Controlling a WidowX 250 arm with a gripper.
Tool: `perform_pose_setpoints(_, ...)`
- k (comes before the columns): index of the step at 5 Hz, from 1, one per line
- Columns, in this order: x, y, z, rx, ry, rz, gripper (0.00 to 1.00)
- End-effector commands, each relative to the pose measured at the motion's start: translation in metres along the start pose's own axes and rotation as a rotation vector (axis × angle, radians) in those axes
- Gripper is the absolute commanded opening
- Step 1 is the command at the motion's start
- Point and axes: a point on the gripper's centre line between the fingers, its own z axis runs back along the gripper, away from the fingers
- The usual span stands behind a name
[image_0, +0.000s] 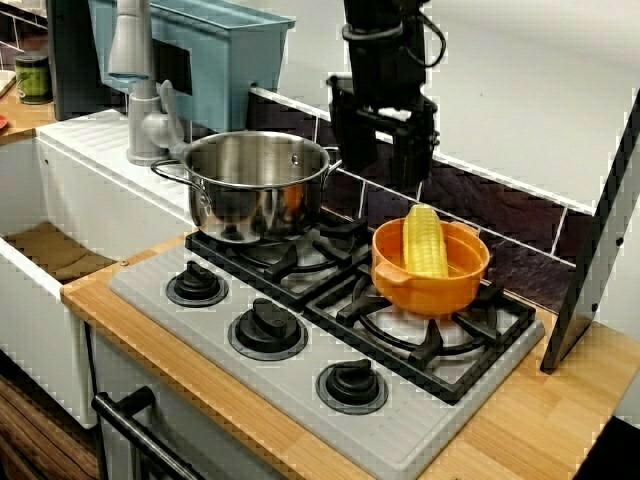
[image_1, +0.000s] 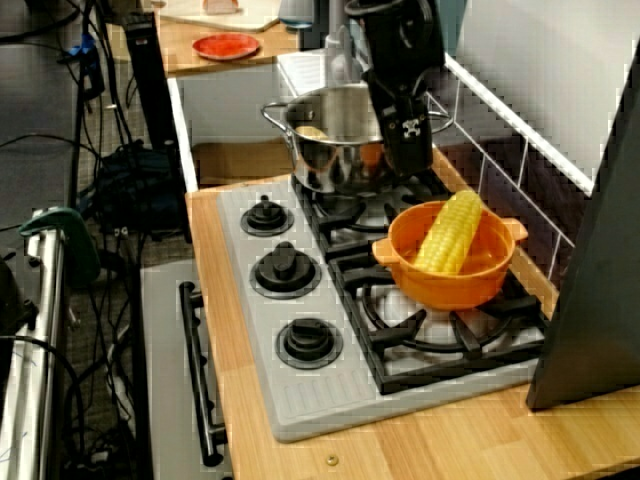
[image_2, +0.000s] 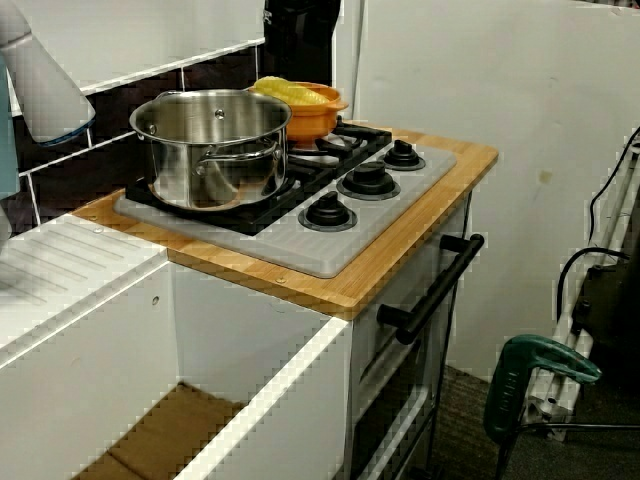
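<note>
Front view: the orange bowl (image_0: 432, 288) sits on the right burner grate, with a gap between it and the steel pot (image_0: 255, 190) and the tiled wall close behind. The corn cob (image_0: 424, 242), yellow and ridged with kernels, leans upright in the bowl. The gripper (image_0: 381, 172) hangs above that gap, fingers spread and empty.

View from the stove's end: the cob tilts against the bowl's far rim.

Sink-side view: the pot hides part of the bowl, and the gripper's opening cannot be told.
</note>
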Motion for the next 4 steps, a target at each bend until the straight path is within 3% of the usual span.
perform_pose_setpoints(1, -0.013, 0.004, 0.021, 0.007, -0.087, 0.135, 1.0)
perform_pose_setpoints(2, -0.018, 0.005, 0.021, 0.007, -0.105, 0.198, 1.0)
perform_pose_setpoints(4, -0.016, 0.005, 0.01, 0.024, -0.094, 0.254, 1.0)
